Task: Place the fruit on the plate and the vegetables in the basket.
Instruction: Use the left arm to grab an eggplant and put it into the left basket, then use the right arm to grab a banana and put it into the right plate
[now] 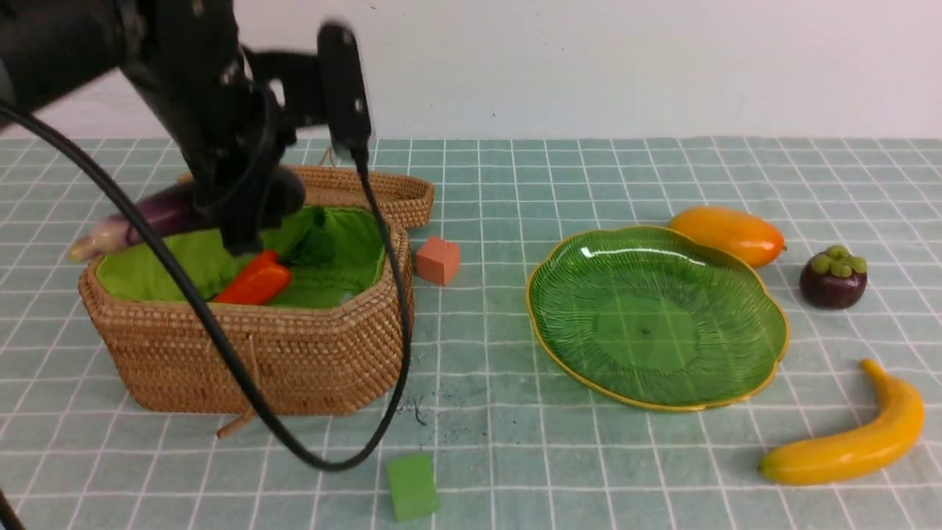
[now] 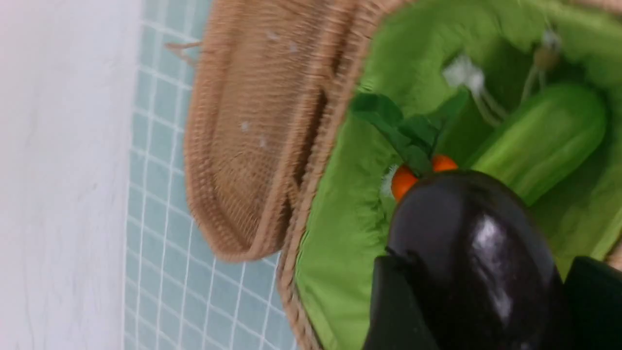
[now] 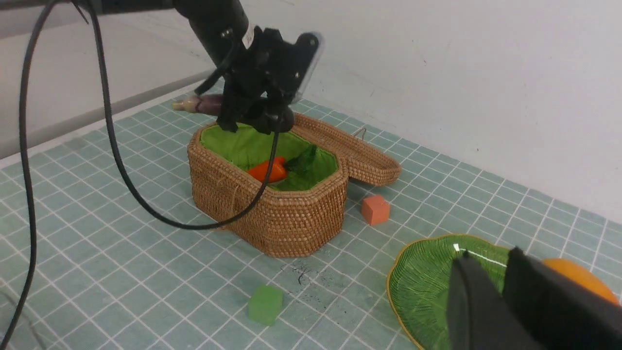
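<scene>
My left gripper (image 1: 246,210) is shut on the dark-purple eggplant (image 1: 147,213), which hangs level over the back left of the open wicker basket (image 1: 243,353). Black fingers (image 2: 393,301) clamp both sides of the eggplant (image 2: 466,253). In the green lining lie the carrot (image 1: 254,283) and the light-green gourd (image 2: 539,136). The green plate (image 1: 655,316) is bare. Mango (image 1: 728,234), mangosteen (image 1: 833,276) and banana (image 1: 854,438) lie on the cloth around it. My right gripper (image 3: 486,260) hovers near the plate (image 3: 423,287), a narrow gap at its tips, holding nothing.
The basket's lid (image 1: 383,195) lies flat behind it. An orange-pink cube (image 1: 438,259) sits between basket and plate, and a green cube (image 1: 412,486) near the front edge. The left arm's black cable (image 1: 221,353) loops down in front of the basket. A white wall stands behind.
</scene>
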